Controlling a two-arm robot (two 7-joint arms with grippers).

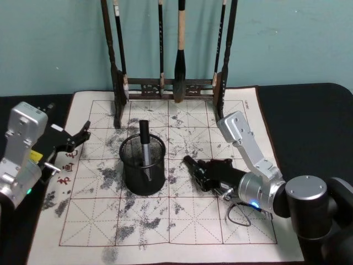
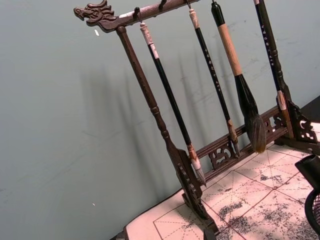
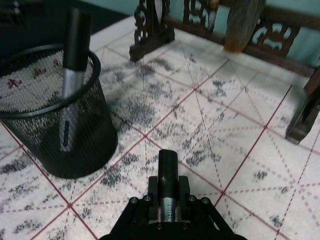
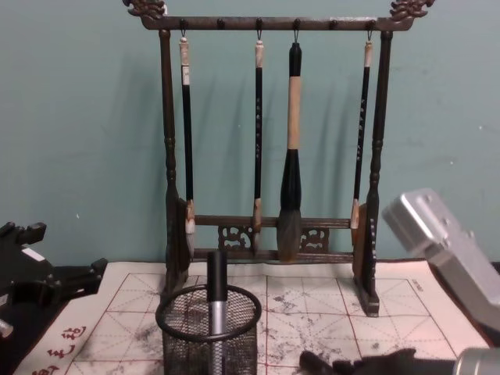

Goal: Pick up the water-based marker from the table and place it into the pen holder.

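My right gripper [image 1: 199, 175] lies low over the calligraphy mat [image 1: 165, 221], just right of the pen holder [image 1: 132, 176]. It is shut on a water-based marker [image 3: 168, 172] with a black cap and silver barrel, whose cap end points toward the holder [image 3: 90, 135]. A second marker [image 1: 144, 141] of the same look stands upright inside the black mesh cup [image 4: 180, 344]. My left gripper [image 1: 83, 134] is parked at the mat's left edge, open with nothing in it.
The tall carved wooden brush rack [image 1: 165, 85] with several hanging brushes stands at the mat's back edge, behind the holder. A thin cable loop [image 1: 238, 216] lies on the mat by my right wrist. The dark table [image 1: 309, 110] shows beyond the mat.
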